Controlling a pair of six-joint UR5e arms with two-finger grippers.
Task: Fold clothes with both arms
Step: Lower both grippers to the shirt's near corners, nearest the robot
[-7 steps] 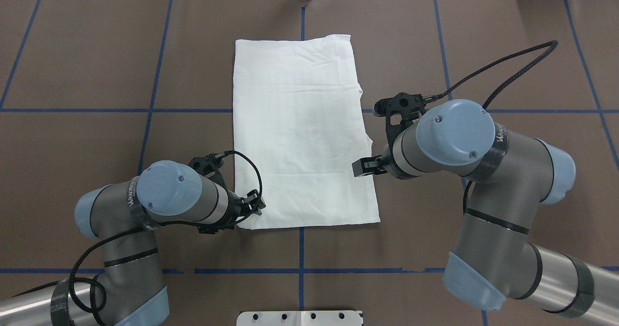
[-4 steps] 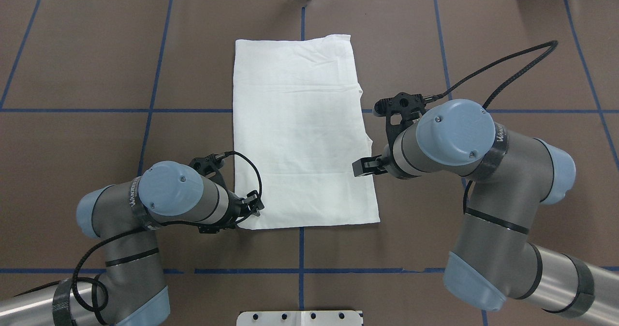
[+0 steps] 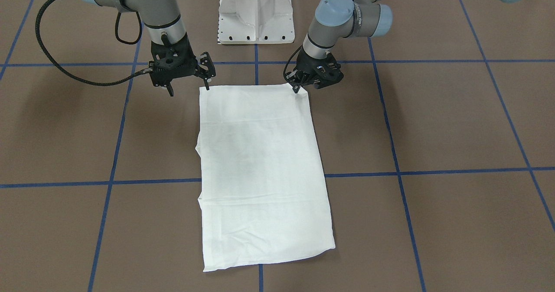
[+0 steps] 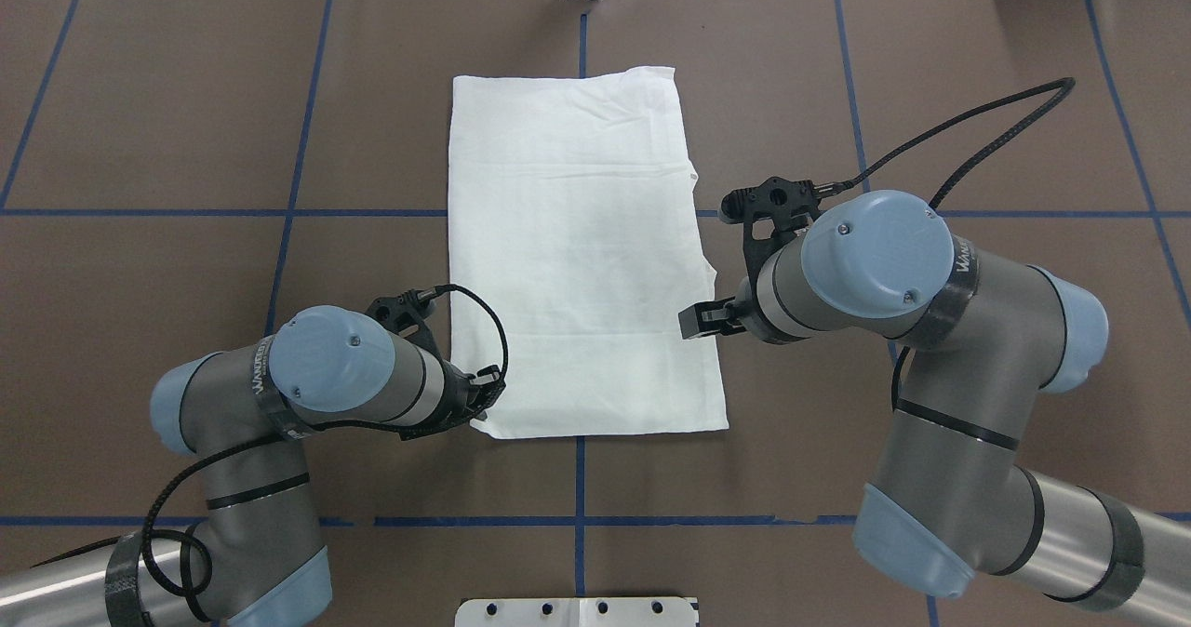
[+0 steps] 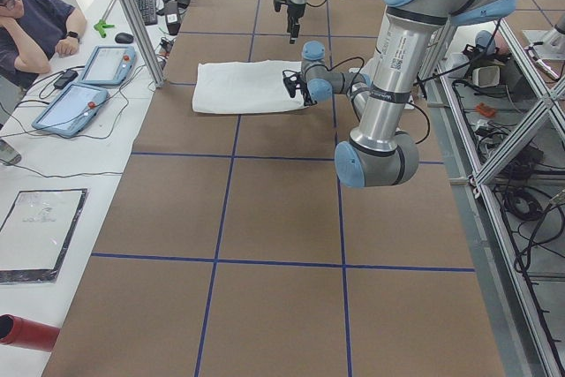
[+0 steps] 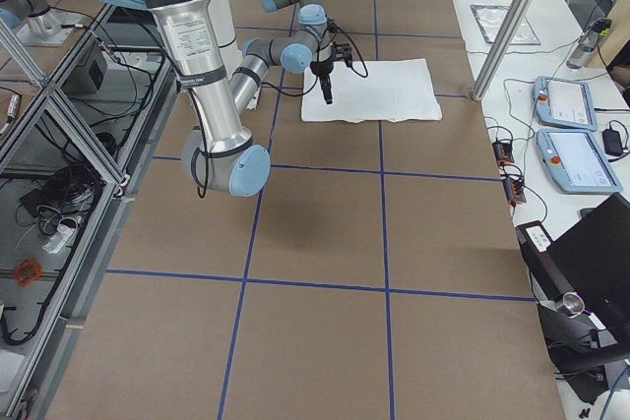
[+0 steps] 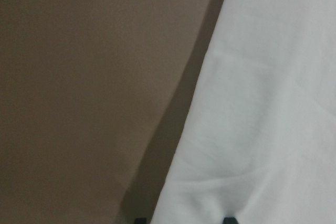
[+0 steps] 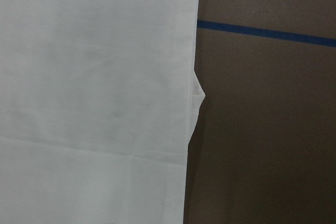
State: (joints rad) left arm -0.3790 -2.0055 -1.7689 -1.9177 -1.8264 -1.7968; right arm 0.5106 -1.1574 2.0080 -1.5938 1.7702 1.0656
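The white T-shirt [image 3: 262, 175] lies folded into a long narrow rectangle in the middle of the brown tabletop [image 3: 433, 123]. Its short ends face toward and away from the robot, and only plain white cloth shows. A few soft creases run across it, and the edge on the robot's right has a small step where the layers do not line up [image 8: 197, 95].

The left arm [image 3: 347, 12] reaches down to the corner of the shirt nearest the robot on its left. The left hand [image 3: 297, 87] is low there, with its tips at the corner itself. In the left wrist view the cloth fills the right half of the picture, and two dark fingertips [image 7: 228, 220] just show at the bottom edge with cloth between them. The view is too close and blurred, so I cannot tell whether the hand has clenched on the fabric.

The right arm [image 3: 160, 6] holds the right hand [image 3: 189, 88] above the shirt's right edge, toward the robot's end. Its fingers are spread wide — released, grasping nothing — and one fingertip [image 3: 207, 86] hangs just beside the shirt's corner.

Blue tape lines [image 3: 433, 172] divide the tabletop into squares, and the white pedestal base [image 3: 256, 14] stands between the arms. In the exterior left view a person [image 5: 35, 24] sits at a side desk beyond the tabletop's far edge — well apart from the shirt.
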